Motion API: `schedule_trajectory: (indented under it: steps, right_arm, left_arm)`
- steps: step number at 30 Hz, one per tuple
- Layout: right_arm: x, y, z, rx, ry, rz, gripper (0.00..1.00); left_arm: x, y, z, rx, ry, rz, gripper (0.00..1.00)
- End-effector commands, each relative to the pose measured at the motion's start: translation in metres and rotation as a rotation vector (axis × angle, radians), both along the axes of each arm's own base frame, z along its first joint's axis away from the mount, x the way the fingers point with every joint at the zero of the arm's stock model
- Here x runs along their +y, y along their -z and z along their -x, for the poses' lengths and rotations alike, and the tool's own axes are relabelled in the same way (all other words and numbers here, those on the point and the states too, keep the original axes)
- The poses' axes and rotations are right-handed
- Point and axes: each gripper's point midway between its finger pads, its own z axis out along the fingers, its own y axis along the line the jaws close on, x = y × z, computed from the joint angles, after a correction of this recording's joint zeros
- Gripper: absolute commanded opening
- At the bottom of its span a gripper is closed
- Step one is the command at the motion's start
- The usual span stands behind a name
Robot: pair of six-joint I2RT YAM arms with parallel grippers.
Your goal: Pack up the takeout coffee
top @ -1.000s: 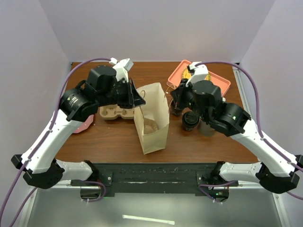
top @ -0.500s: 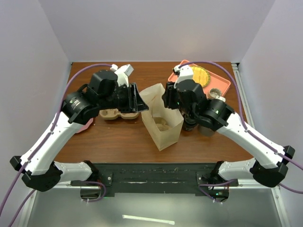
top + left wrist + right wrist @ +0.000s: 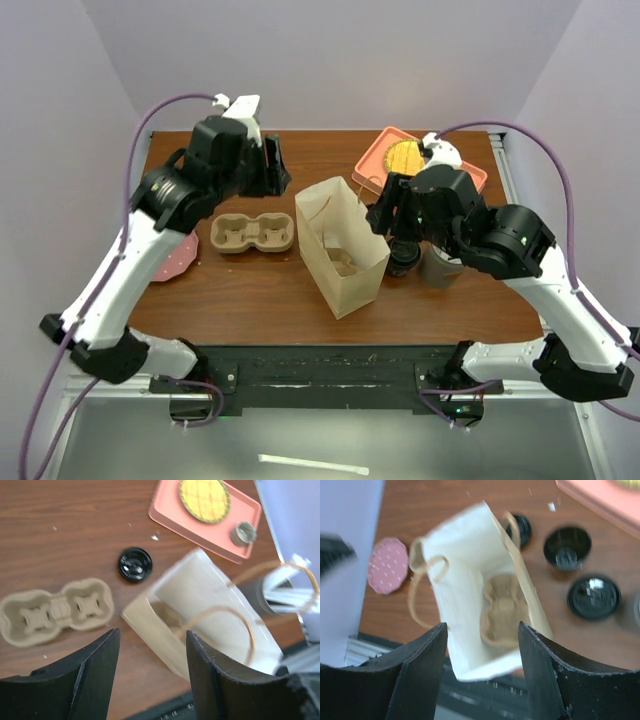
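An open paper bag (image 3: 340,250) stands mid-table with a tan pulp carrier (image 3: 502,612) on its floor. Right of the bag, two small black takeout coffee cups (image 3: 594,597) (image 3: 567,547) stand on the wood. A third black lid (image 3: 135,564) shows behind the bag. Only one cup (image 3: 405,258) is plain in the top view; the right arm covers the rest. My left gripper (image 3: 272,168) hangs open, high above the table left of the bag (image 3: 200,615), holding nothing. My right gripper (image 3: 385,212) is open above the bag's right side (image 3: 480,580), also holding nothing.
A second pulp carrier (image 3: 252,233) lies left of the bag. A pink tray (image 3: 425,165) with a yellow round item sits at the back right. A tall grey cup (image 3: 440,268) of white utensils stands by the black cups. A pink disc (image 3: 387,565) lies far left.
Both grippers have gone from shut to open and drawn away from the bag, the left one back, the right one to the right. The bag has shifted right and stands open.
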Motion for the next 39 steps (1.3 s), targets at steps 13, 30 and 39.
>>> schedule_trajectory:
  steps: [13,30,39]
  right_arm:
    - [0.000,0.080,0.039,0.355,0.112,-0.072,0.62]
    - [0.009,0.070,-0.004,0.161,0.018,0.154,0.39]
    - [-0.003,0.071,0.000,0.204,0.065,0.205,0.65]
  left_arm:
    - [-0.083,0.040,-0.078,-0.073,0.456,-0.082,0.57]
    - [-0.039,0.063,0.007,0.239,0.278,-0.099,0.00]
    - [-0.019,0.047,0.025,0.202,0.159,-0.001,0.43]
